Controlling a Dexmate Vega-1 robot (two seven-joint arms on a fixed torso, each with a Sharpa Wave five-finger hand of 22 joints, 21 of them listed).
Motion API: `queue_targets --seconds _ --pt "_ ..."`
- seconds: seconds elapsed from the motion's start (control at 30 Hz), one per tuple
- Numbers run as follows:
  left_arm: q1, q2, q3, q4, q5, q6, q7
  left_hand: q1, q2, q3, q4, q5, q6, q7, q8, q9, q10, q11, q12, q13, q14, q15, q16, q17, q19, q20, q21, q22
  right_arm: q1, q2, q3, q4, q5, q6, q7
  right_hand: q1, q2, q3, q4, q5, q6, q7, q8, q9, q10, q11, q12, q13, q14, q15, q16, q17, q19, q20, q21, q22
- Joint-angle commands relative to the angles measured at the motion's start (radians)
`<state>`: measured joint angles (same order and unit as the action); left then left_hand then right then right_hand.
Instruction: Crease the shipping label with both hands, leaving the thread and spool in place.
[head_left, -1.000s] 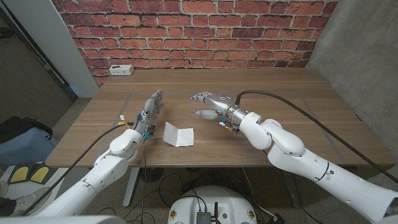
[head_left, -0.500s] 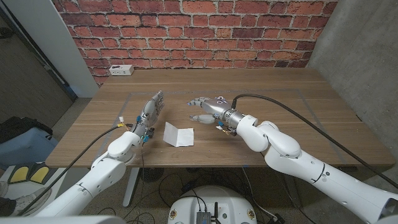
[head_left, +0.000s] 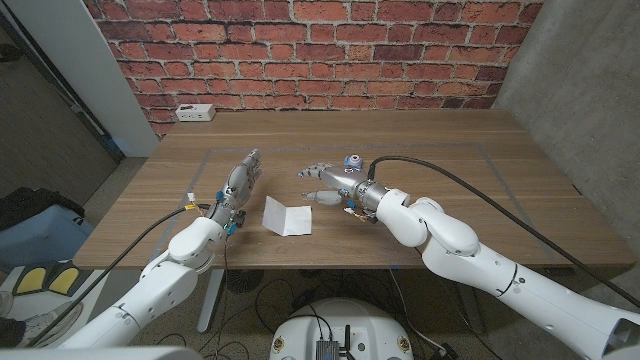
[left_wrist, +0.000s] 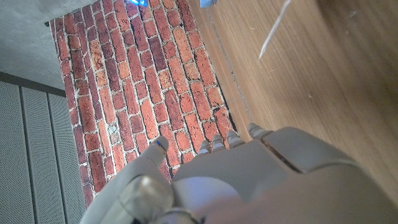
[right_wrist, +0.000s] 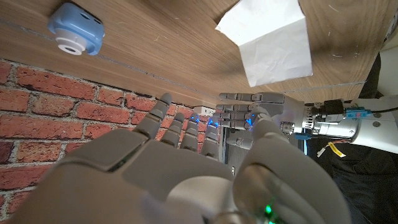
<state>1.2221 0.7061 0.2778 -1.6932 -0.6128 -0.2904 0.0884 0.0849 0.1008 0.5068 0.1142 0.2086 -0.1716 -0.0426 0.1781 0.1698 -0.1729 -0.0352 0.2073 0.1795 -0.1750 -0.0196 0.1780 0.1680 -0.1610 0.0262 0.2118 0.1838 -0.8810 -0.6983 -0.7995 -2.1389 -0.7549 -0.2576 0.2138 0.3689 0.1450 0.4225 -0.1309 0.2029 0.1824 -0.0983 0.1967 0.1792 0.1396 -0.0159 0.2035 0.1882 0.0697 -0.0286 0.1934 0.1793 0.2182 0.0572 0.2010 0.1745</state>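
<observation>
1 label (head_left: 287, 217), 1 toy camera

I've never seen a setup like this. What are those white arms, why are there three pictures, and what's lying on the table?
The white arms belong to a robot standing at a wooden table; each ends in a hand with fingers. One picture comes from a camera on its head, looking down. The other two come from cameras on its wrists, so they look turned around. The left hand and the right hand are both open and hold nothing. Between them lies a white shipping label, already partly folded. Just behind the right hand sits a small blue toy camera. A white power strip lies at the table's far edge, by the brick wall.
</observation>
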Motion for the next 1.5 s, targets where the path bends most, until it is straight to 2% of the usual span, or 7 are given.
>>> queue_targets --seconds 0.03,0.87,1.1,1.5 --pt "0.053 0.016 -0.018 -0.039 0.005 0.002 0.023 0.007 0.022 0.003 -0.006 0.002 -0.094 0.01 0.005 0.002 -0.128 0.008 -0.001 0.002 -0.161 0.006 0.002 0.003 -0.001 -0.007 0.007 0.002 -0.001 0.006 -0.013 0.014 0.01 0.007 0.011 0.011 0.0 0.001 -0.004 -0.005 0.01 -0.001 0.001 0.004 0.012 -0.003 -0.001 0.004 0.007 -0.001 0.006 0.003 0.007 -0.003 0.005 0.004" --pt "0.165 0.023 -0.043 -0.105 0.018 -0.012 0.063 0.009 0.022 0.003 -0.008 0.002 -0.097 0.011 0.003 0.003 -0.131 0.007 -0.005 0.002 -0.163 0.004 0.0 0.003 -0.001 -0.011 0.005 0.002 -0.021 0.0 -0.035 0.025 0.013 0.011 0.023 0.016 0.004 -0.003 -0.002 -0.011 0.016 -0.002 0.0 0.004 0.013 -0.005 -0.002 0.004 0.005 -0.005 0.006 0.005 0.006 -0.005 0.004 0.004" --pt "0.191 0.022 -0.053 -0.116 0.022 -0.022 0.073 0.008 0.02 0.001 -0.009 0.001 -0.089 0.009 0.005 0.003 -0.124 0.014 -0.003 0.003 -0.139 0.031 0.007 0.003 0.009 0.003 0.007 0.002 -0.019 0.003 -0.044 0.031 0.009 0.008 0.034 0.014 0.005 -0.006 0.001 -0.013 0.018 0.0 -0.001 0.004 0.014 -0.007 -0.002 0.005 0.006 -0.005 0.007 0.006 0.007 -0.005 0.004 0.004" --pt "0.225 0.026 -0.068 -0.139 0.025 -0.029 0.076 0.009 0.02 0.001 -0.01 0.001 -0.081 0.018 0.007 0.003 -0.12 0.017 -0.003 0.003 -0.134 0.02 0.007 0.003 0.026 -0.013 0.012 0.001 -0.007 0.015 -0.064 0.053 0.0 0.003 0.056 0.024 0.006 -0.004 -0.005 -0.014 0.025 -0.001 0.0 0.004 0.015 -0.008 -0.003 0.005 0.006 -0.009 0.006 0.004 0.007 -0.011 0.004 0.004"
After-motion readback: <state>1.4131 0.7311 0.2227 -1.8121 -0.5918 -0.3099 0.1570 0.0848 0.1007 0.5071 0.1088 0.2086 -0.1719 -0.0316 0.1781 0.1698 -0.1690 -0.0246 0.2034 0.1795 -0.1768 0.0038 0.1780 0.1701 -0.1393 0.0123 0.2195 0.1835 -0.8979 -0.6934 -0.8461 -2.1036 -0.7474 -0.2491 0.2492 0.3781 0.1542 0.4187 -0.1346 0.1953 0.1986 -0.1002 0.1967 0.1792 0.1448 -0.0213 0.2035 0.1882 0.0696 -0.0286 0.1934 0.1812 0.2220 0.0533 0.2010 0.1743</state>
